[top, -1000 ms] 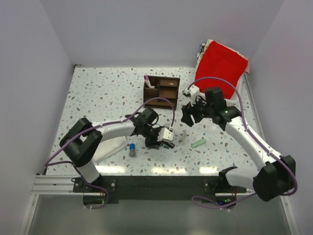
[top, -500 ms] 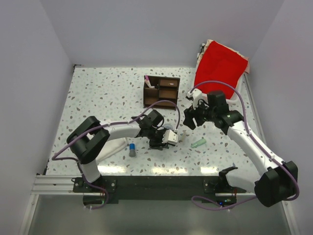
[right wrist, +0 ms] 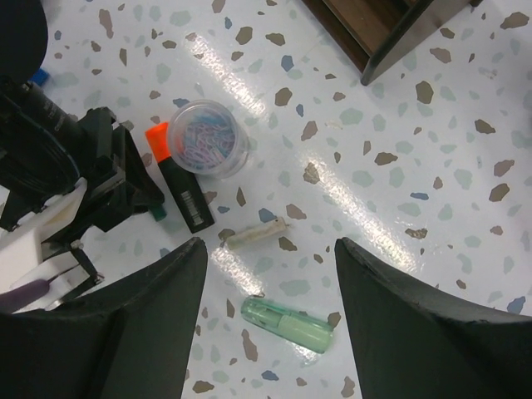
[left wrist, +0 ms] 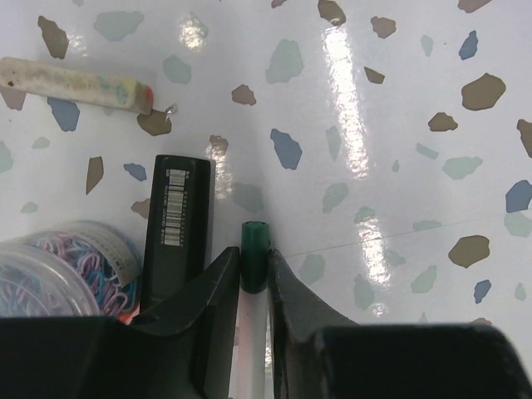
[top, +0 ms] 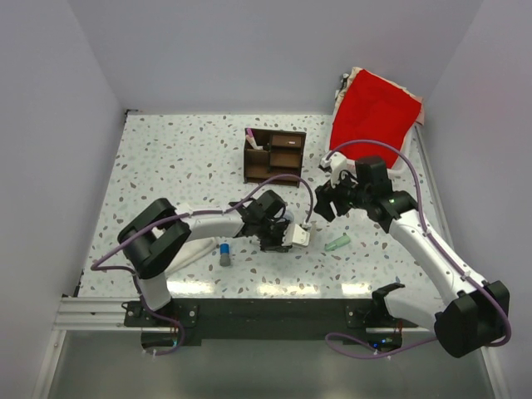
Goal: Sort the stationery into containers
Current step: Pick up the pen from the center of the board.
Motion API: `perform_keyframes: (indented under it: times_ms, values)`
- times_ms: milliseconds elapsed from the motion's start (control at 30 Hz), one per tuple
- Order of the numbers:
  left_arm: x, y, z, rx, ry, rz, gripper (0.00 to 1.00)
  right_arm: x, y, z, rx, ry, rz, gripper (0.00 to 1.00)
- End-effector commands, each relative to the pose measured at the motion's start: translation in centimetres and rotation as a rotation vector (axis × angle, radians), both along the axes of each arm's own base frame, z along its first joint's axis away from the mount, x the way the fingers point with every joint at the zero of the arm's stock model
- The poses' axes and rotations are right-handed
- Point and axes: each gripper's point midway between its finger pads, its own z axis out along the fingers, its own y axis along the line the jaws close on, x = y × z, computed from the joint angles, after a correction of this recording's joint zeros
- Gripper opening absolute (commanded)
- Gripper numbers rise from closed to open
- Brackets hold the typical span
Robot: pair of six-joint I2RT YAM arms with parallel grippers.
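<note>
The green-capped pen (left wrist: 253, 241) is lying flat on the table (left wrist: 399, 166), just beside the highlighter (left wrist: 177, 229) and well apart from the organizer (top: 274, 155). Our left gripper (left wrist: 253, 270), having slid rightward this past second, is pinching it, jaws nearly closed on the barrel (no lift yet), so carrying comes next. Our right gripper (right wrist: 266, 249) is hanging wide open, empty.

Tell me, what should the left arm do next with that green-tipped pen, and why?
Probably lift it straight up a little. The left end effector looks closed on the green-tipped pen, which lies tight beside the black highlighter and near the clip pot. A straight lift should clear them before carrying it toward the wooden organizer.
</note>
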Motion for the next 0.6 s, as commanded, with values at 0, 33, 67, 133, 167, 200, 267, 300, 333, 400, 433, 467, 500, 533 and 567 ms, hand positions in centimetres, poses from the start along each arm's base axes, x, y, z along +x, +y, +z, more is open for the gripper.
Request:
perform_keyframes:
  times_ms: [0,33,67,133,167,200,267,300,333,400,433,467,500,533,567]
  values:
    - [-1.4,1.6,-2.8,0.115,0.01,0.016,0.22,0.5,-0.4,0.9,0.0,-0.048,-0.019,0.66]
    - [-1.6,1.6,-3.1,0.129,0.021,0.026,0.2,0.6,-0.3,0.8,-0.001,-0.048,-0.019,0.66]
    - [-1.6,1.5,-3.1,0.134,0.017,0.032,0.19,0.6,-0.3,0.8,-0.003,-0.046,-0.02,0.65]
    - [-1.7,1.7,-3.2,0.141,0.03,0.046,0.14,0.7,-0.5,1.0,-0.006,-0.051,-0.025,0.64]
    - [-1.6,1.7,-3.0,0.143,0.024,0.048,0.11,0.7,-0.5,1.0,-0.01,-0.05,-0.027,0.63]
    - [-1.8,1.9,-2.7,0.148,0.025,0.045,0.03,0.9,-0.6,1.3,-0.013,-0.057,-0.03,0.63]
    - [-1.8,1.8,-1.6,0.141,0.024,0.026,0.0,1.0,-0.7,1.4,-0.018,-0.054,-0.036,0.62]
    - [-1.6,1.4,0.0,0.108,0.008,0.023,0.0,1.4,-0.9,2.1,-0.017,-0.064,-0.045,0.61]
    - [-1.6,0.8,1.3,0.077,0.008,0.006,0.0,1.5,-0.9,2.3,-0.02,-0.062,-0.048,0.61]
    - [-0.4,-0.7,6.5,-0.023,-0.032,-0.005,0.0,2.1,-1.0,3.5,-0.024,-0.081,-0.053,0.6]
    - [0.2,-2.2,10.1,-0.109,-0.051,-0.025,0.0,2.2,-1.0,3.5,-0.032,-0.077,-0.053,0.59]
    - [1.1,-2.4,12.3,-0.162,-0.057,-0.014,0.0,2.4,-1.0,3.8,-0.037,-0.084,-0.05,0.59]
    - [1.6,-3.0,15.5,-0.252,-0.084,-0.016,0.0,2.8,-1.0,4.1,-0.04,-0.087,-0.053,0.59]
    - [1.3,-3.7,18.4,-0.352,-0.059,-0.037,0.0,3.0,-1.0,4.0,-0.045,-0.082,-0.058,0.59]
    - [2.9,-4.2,21.0,-0.447,-0.113,-0.03,0.0,3.2,-1.1,4.0,-0.047,-0.081,-0.065,0.58]
